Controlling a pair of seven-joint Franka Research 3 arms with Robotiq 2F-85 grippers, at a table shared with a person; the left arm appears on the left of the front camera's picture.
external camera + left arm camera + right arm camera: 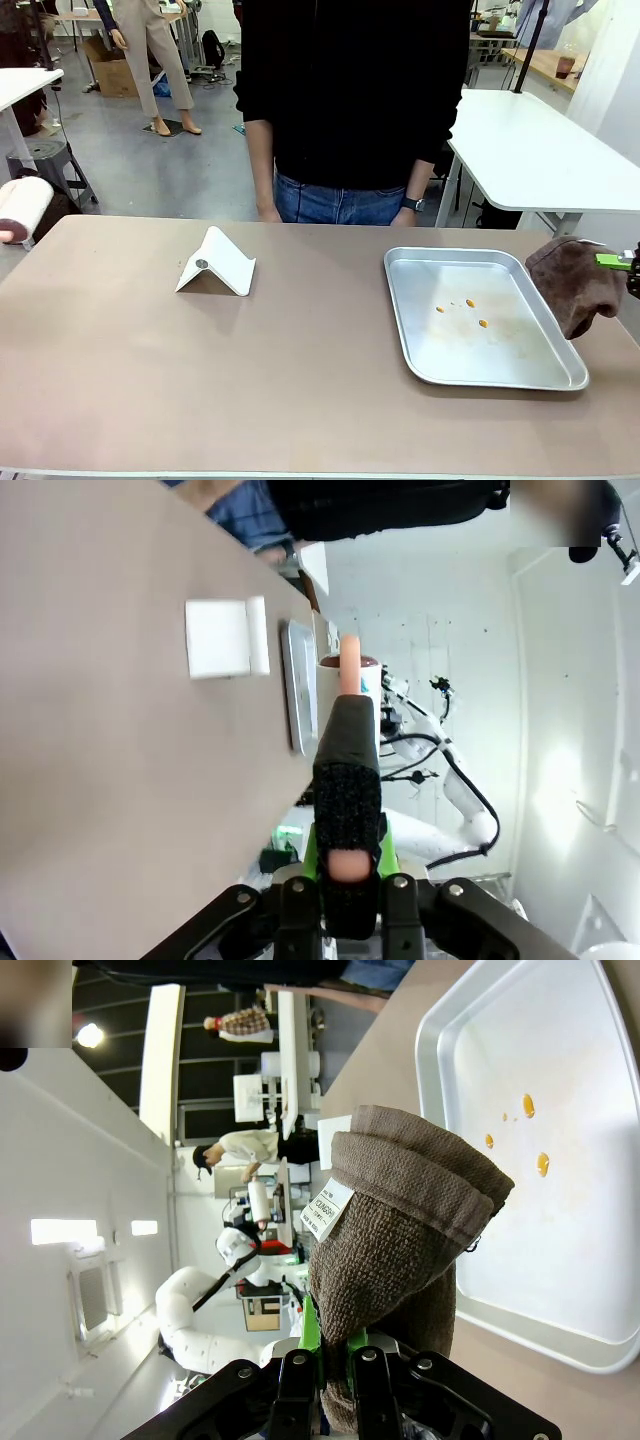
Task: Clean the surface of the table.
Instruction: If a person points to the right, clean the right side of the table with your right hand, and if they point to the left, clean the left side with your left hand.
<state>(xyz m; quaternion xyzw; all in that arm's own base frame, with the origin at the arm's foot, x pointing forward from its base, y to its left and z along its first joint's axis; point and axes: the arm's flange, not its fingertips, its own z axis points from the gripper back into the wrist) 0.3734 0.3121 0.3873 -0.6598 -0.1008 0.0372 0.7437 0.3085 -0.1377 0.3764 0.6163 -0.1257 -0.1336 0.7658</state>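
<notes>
Left hand (347, 865): mine, clenched on the black handle of a roller (347, 770), held at the counter's left edge.
Right hand (335, 1345): mine, grasping a brown towel (400, 1220) that hangs near the right rim of the tray (480, 375).
Counter (300, 400): tan top, right in front of me, running the full width of the front view; tray on its right part, white folded stand (217, 263) left of centre.
Tray contents: a few orange spots (470, 302) near its middle.
Person (350, 100): standing at the far side.

The front view's right edge cuts off most of the right end effector (335, 1352).
</notes>
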